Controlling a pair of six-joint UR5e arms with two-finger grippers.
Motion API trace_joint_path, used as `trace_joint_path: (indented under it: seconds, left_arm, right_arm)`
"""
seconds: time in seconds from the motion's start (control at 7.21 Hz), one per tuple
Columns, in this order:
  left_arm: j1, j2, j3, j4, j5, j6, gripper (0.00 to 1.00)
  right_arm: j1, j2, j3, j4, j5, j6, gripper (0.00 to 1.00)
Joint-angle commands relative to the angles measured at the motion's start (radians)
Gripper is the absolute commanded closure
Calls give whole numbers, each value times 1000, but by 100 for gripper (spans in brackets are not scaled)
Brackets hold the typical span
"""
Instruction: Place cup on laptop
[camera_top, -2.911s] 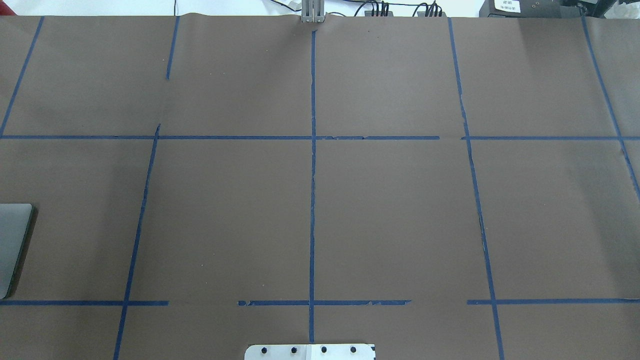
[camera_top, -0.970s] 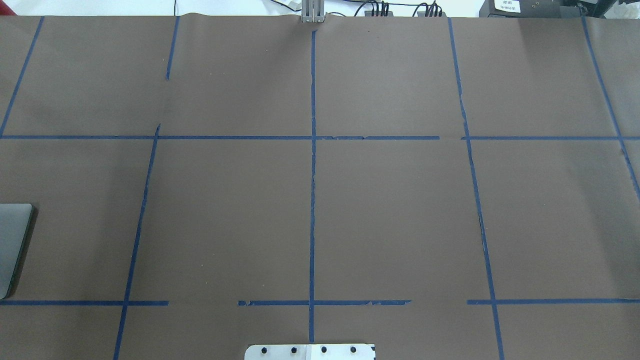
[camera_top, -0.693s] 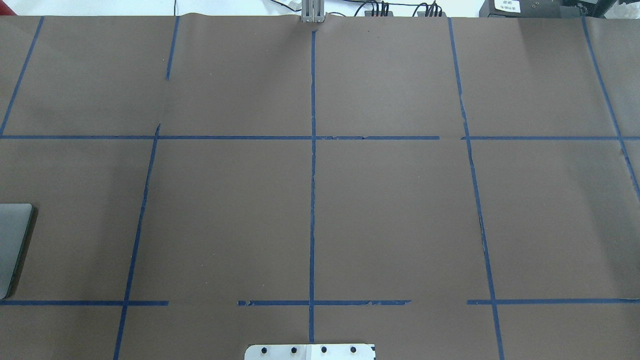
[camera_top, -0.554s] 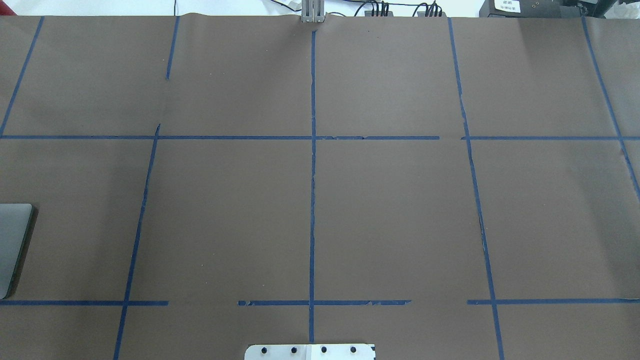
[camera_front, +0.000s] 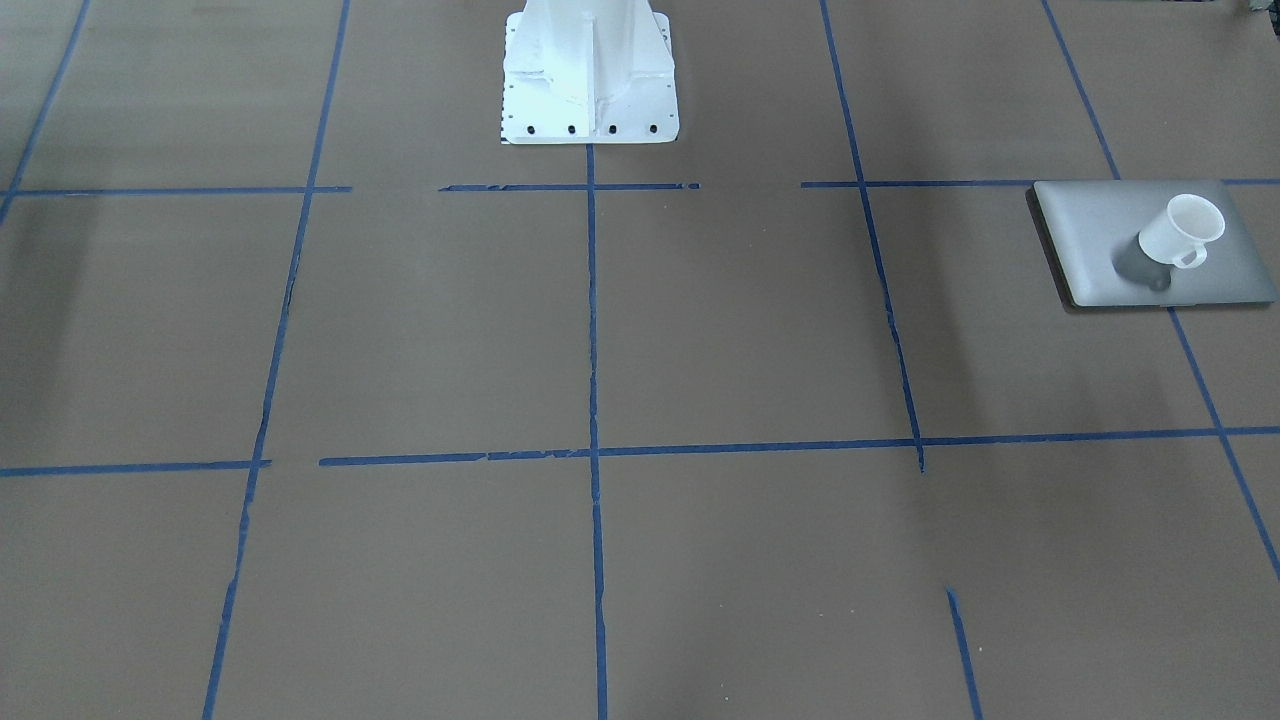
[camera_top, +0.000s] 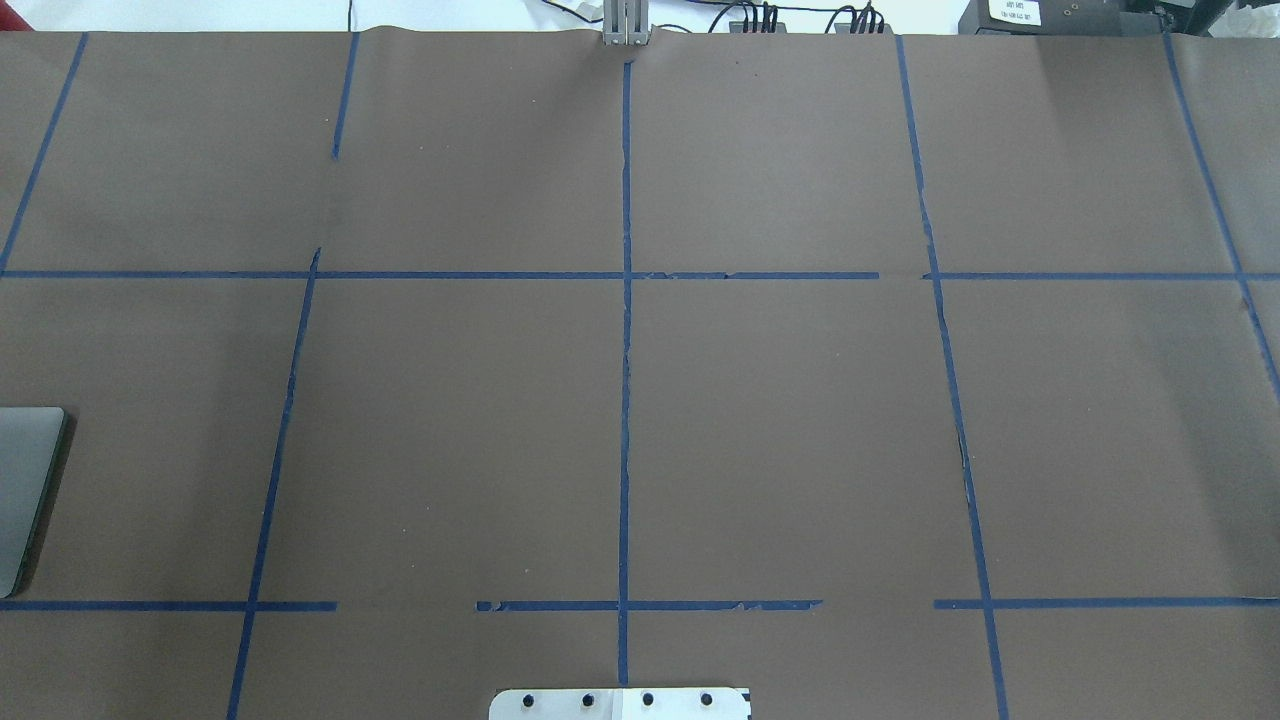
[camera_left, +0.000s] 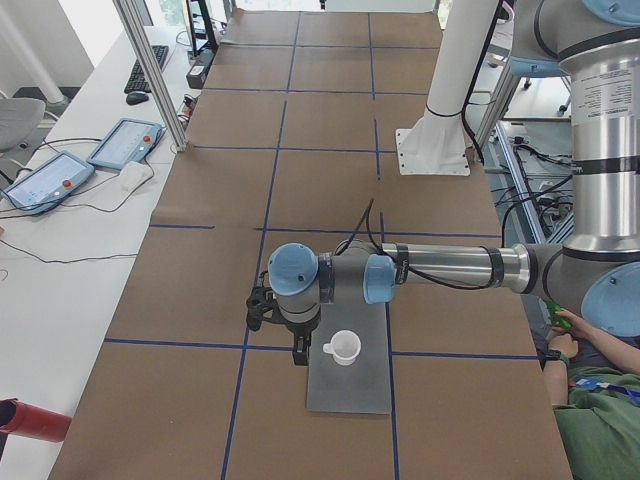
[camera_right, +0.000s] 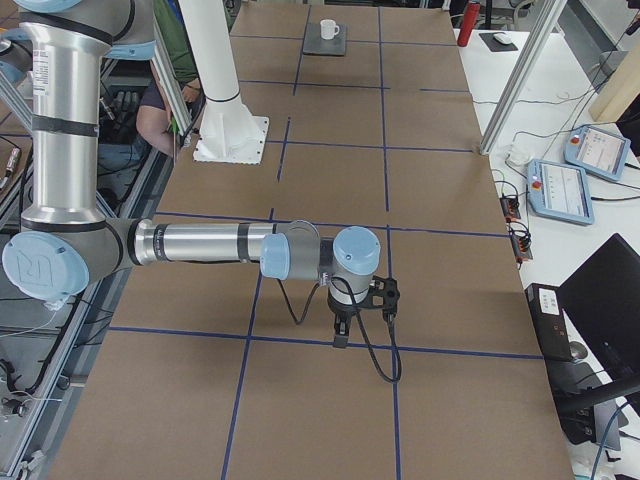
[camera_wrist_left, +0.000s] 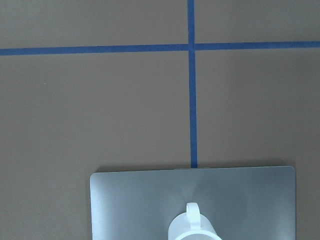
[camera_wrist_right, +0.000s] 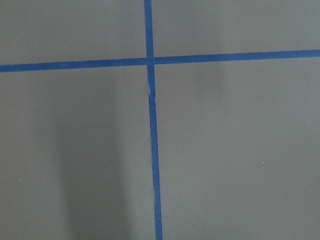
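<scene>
The small white cup (camera_front: 1180, 230) stands upright on the closed silver-grey laptop (camera_front: 1100, 240), handle toward the camera. It also shows in the exterior left view (camera_left: 345, 347) on the laptop (camera_left: 350, 385), and at the bottom edge of the left wrist view (camera_wrist_left: 192, 229) on the laptop (camera_wrist_left: 135, 200). My left gripper (camera_left: 298, 352) hangs just beside the cup, apart from it; I cannot tell if it is open or shut. My right gripper (camera_right: 340, 335) points down over bare paper far from the laptop (camera_right: 325, 44); I cannot tell its state.
Brown paper with blue tape lines (camera_top: 625, 400) covers the table. The robot's white base (camera_front: 590, 70) stands at the near middle edge. Only a corner of the laptop (camera_top: 25, 495) shows at the overhead view's left edge. Tablets (camera_left: 125, 145) lie beyond the far side.
</scene>
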Motion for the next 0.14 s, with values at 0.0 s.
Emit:
trace_joint_path:
  seconds: [0.0]
  left_arm:
    - [0, 0, 0, 0, 0, 0, 0]
  right_arm:
    - [0, 0, 0, 0, 0, 0, 0]
